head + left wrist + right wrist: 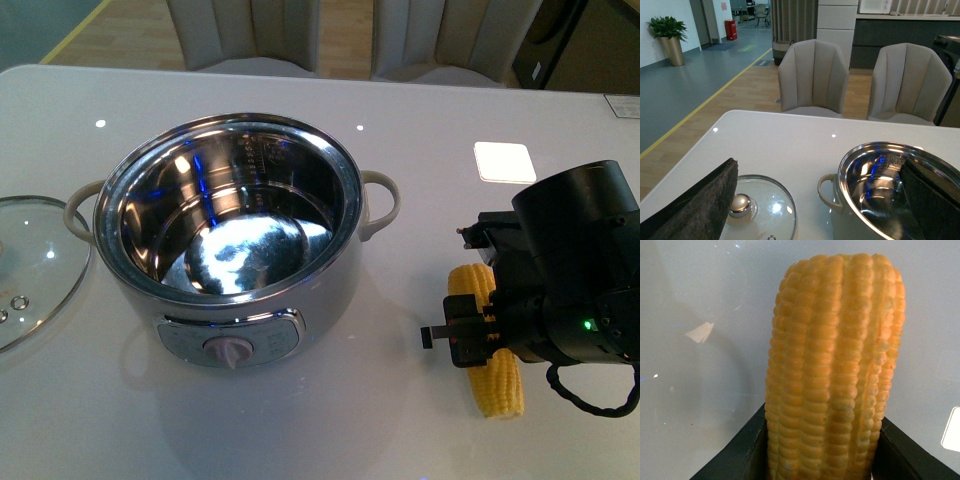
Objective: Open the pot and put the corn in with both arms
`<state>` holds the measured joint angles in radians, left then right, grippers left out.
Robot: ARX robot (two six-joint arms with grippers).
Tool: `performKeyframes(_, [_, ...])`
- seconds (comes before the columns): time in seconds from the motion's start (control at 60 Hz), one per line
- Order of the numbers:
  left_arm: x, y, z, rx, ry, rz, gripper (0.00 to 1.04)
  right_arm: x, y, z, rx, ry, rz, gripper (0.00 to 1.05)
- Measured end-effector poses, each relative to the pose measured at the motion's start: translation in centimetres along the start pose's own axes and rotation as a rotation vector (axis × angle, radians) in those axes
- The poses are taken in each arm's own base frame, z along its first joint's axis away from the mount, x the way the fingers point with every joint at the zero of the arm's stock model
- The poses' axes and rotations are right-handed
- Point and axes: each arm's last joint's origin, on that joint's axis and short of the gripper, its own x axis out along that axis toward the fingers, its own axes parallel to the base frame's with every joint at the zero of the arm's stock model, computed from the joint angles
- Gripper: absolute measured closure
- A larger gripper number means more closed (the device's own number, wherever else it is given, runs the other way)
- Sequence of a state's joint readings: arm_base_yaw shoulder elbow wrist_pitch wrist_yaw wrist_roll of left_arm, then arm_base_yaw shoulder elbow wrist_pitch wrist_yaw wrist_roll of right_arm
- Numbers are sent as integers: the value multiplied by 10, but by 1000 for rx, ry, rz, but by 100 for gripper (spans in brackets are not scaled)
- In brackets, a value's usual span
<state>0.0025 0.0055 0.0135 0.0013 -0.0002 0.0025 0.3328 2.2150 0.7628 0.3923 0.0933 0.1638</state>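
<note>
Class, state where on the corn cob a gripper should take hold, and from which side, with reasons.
Across its middle, from above. The corn cob lies flat on the table, both long sides exposed, and its width fits between the fingers of the right gripper.

Your right pincer (pixel 822 452) has the corn (pixel 832 370) between its two black fingers (pixel 742 452), one touching each flank of the cob. The cob runs straight out past the fingertips over the white table (pixel 700 405). A pale glint (pixel 700 332) lies on the table beyond one finger.
</note>
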Motion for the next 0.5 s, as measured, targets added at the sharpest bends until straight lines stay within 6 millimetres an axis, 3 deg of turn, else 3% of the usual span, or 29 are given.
performKeyframes(0.2, [0, 0, 0, 0, 0, 0, 7, -19, -5, 5, 6, -35, 27, 45])
performKeyframes(0.5, [0, 0, 0, 0, 0, 0, 7, -70, -12, 38, 16, -173, 98, 54])
